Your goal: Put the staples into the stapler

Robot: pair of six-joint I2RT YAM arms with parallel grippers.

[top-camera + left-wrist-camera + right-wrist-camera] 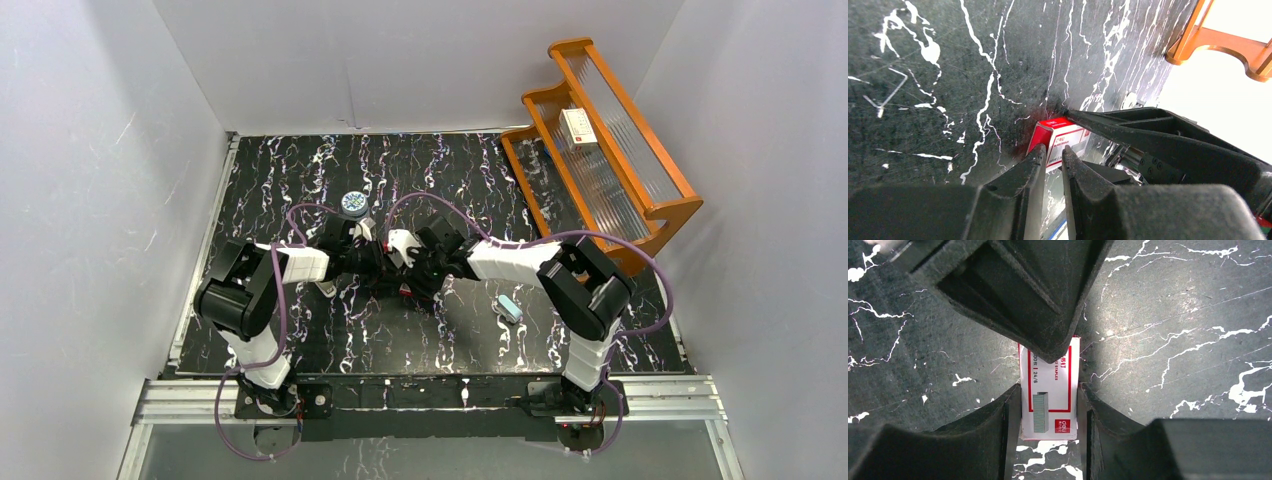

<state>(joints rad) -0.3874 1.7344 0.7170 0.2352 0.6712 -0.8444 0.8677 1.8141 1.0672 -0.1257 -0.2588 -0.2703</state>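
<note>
Staples box [1052,374], red and white, sits clamped by its long sides between the fingers of the right gripper [1049,390]. Its face reads "24/6" above a printed staple strip, and the small red logo is too blurred to read. The left gripper [1053,152] comes in from 9 o'clock with narrow jaws at the box end; whether it pinches anything I cannot tell. On the table [300,170], a round tin [353,203] lies at 11 o'clock and a light blue stapler [510,308] at 4 o'clock.
</note>
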